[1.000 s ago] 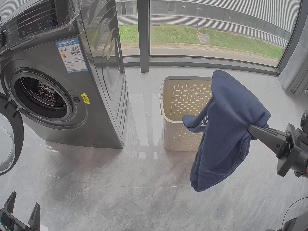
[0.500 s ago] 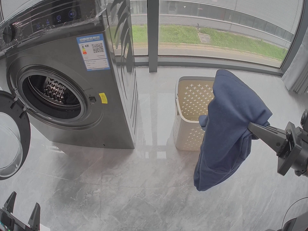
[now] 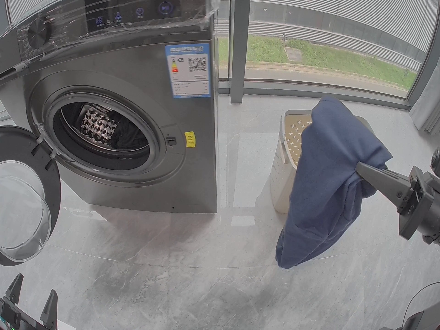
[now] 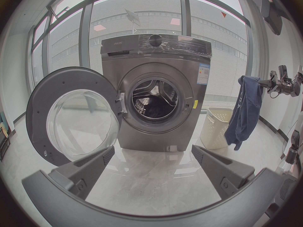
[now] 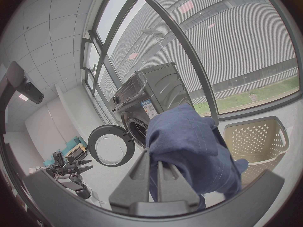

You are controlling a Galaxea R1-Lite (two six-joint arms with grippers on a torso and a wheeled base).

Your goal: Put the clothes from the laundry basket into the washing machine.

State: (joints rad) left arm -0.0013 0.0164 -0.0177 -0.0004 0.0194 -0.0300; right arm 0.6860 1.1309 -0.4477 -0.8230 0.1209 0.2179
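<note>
Our right gripper clamps a navy garment (hanging free), three o'clock of the washing machine; left gripper gapes.

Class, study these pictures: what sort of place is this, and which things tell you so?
Probably a laundry corner in a test room or showroom: a washing machine with film on its top, a laundry basket on the bare floor, and tall windows facing another building.

Right tool: dark grey, tapered wedge fingers. Left tool: same, round screw recesses.
</note>
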